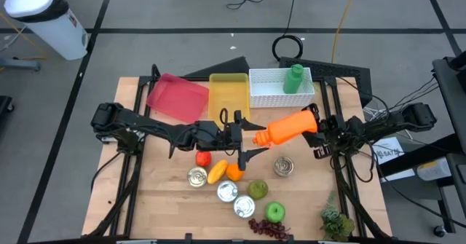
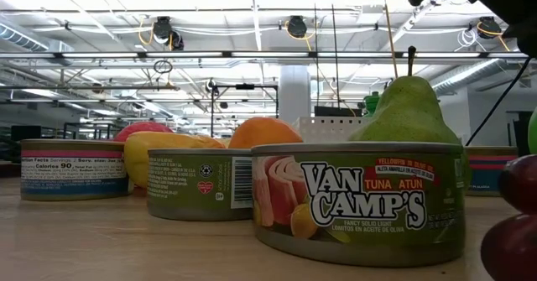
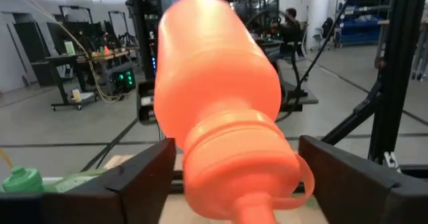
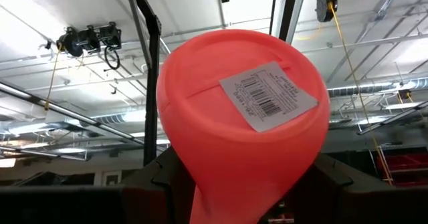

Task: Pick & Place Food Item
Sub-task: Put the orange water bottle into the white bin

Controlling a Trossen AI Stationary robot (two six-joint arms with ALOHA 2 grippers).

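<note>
An orange squeeze bottle (image 1: 287, 127) hangs in the air over the middle of the table. It lies about level, its capped spout (image 1: 258, 137) toward the table's left. My right gripper (image 1: 320, 131) is shut on its base end. My left gripper (image 1: 250, 138) is open. Its two fingers (image 3: 144, 177) stand on either side of the bottle's cap end (image 3: 241, 164) with gaps showing in the high view. The right wrist view fills with the bottle's flat bottom and its barcode label (image 4: 267, 93). My right gripper pinches the bottle's base end (image 4: 221, 190) between its two fingers (image 4: 334, 184), coming from the table's right side and slanting upward. The bottle's own bulk hides the exact spot of contact. The bottle is lifted clear of the table, lying roughly level with its spout toward my left gripper.
At the back stand a red tray (image 1: 177, 97), a yellow bin (image 1: 228, 95) and a white basket (image 1: 280, 87) with a green bottle (image 1: 293, 78). Near the front lie several cans (image 1: 227, 191), fruit (image 1: 217, 172), a pear (image 2: 409, 109), grapes (image 1: 268, 229) and a green plant (image 1: 336, 222).
</note>
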